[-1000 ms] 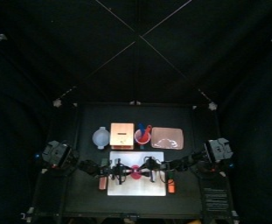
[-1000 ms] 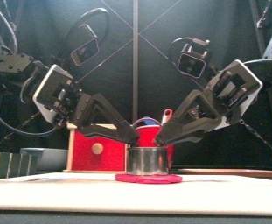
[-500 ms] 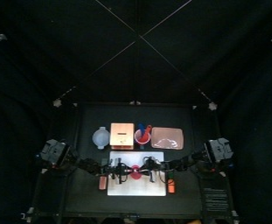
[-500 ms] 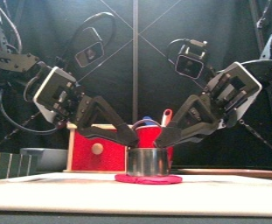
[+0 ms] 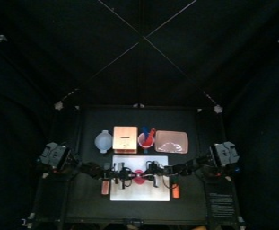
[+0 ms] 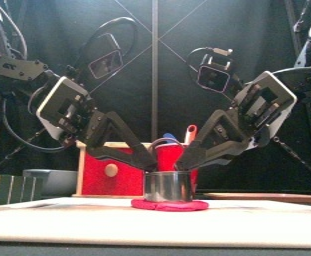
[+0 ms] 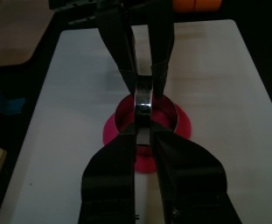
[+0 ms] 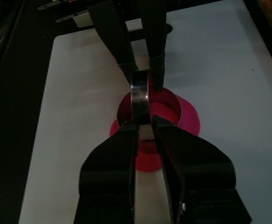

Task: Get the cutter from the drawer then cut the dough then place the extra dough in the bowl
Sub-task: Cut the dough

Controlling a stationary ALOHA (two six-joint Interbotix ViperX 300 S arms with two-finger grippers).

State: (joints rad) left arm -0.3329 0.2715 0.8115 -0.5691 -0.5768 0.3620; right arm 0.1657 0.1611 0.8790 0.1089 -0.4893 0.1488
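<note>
1 cutter (image 6: 169, 184), 1 dough disc (image 6: 169, 204), 1 bowl (image 5: 103, 139), 1 tray (image 5: 175, 142)

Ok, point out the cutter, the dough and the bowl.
cutter (image 6: 170, 184), front view, on its metal side wall.
dough (image 6: 170, 204), front view, on the disc's front edge.
bowl (image 5: 103, 139), top view, on its bare inside.

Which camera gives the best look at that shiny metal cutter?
The front view: the cutter stands whole on the red dough. Both wrist views hide part of it behind the jaws; the top view shows it only as a small speck between the arms.
</note>
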